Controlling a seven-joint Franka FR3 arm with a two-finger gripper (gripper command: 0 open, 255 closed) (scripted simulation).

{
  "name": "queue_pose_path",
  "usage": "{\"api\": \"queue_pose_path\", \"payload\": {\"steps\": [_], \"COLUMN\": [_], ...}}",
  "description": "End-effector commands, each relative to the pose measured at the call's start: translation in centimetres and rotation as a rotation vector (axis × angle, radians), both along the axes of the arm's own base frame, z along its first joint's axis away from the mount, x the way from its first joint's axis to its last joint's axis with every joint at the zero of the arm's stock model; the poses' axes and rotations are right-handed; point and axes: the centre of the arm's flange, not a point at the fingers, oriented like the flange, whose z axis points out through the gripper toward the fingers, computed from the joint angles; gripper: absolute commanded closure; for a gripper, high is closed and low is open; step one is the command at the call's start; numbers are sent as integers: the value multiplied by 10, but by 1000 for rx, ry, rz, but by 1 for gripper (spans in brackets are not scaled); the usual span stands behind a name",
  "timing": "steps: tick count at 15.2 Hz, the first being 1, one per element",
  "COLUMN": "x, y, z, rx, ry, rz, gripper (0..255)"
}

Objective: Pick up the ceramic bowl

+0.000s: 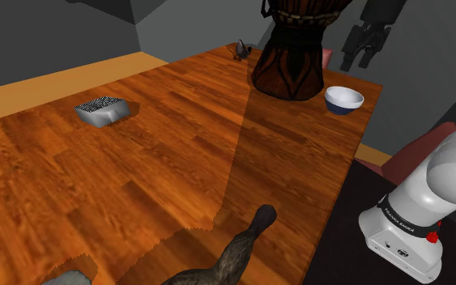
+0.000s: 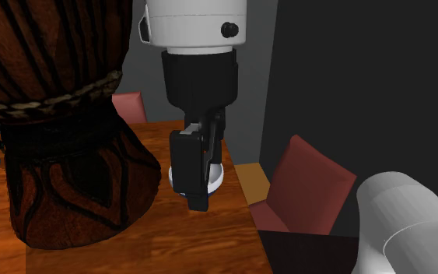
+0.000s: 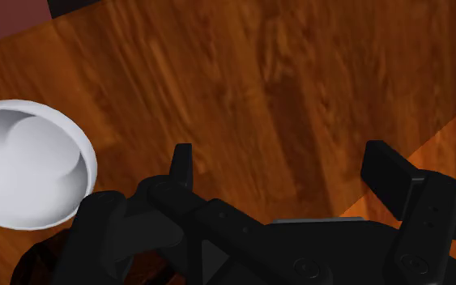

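The fingers (image 3: pixel 181 166) stand apart with nothing but bare wood between them, so the gripper (image 3: pixel 283 162) is released and holds nothing. It hangs pointing down above the tabletop (image 1: pixel 177 170). The bowl (image 3: pixel 23 166) lies outside one finger, not between the two. I judge the hand must shift sideways over the rim before it goes down.

The bowl is white inside and, in the shoulder view, blue outside. It sits upright near the tabletop's far corner, just beside the drum (image 1: pixel 299 48) and close to the edge at that view's right. With the drum so near, the side away from it is probably the freer one for the fingers.

In the second exterior view the gripper covers most of the bowl, leaving a strip of white rim. The drum's top is cut off in both exterior views. A grey tray (image 1: pixel 102 111) lies well apart toward the opposite edge, and I cannot make out what its patterned top is. A dark figure (image 1: pixel 238 251) at the near edge is cut off too.
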Motion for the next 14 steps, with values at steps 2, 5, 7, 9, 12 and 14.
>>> {"api": "queue_pose_path", "payload": {"steps": [2,5,7,9,12,14], "x": [5,18,27,36,50,59], "y": [-9,-38,-56,-75,-104,-123], "z": [-8,-31,-46,-61,-84,-99], "rx": [-3,-11,-16,-22,-30,-35], "ry": [1,6,8,11,15,18], "rz": [2,9,13,17,24,28], "gripper": [0,0,0,0,0,0]}}
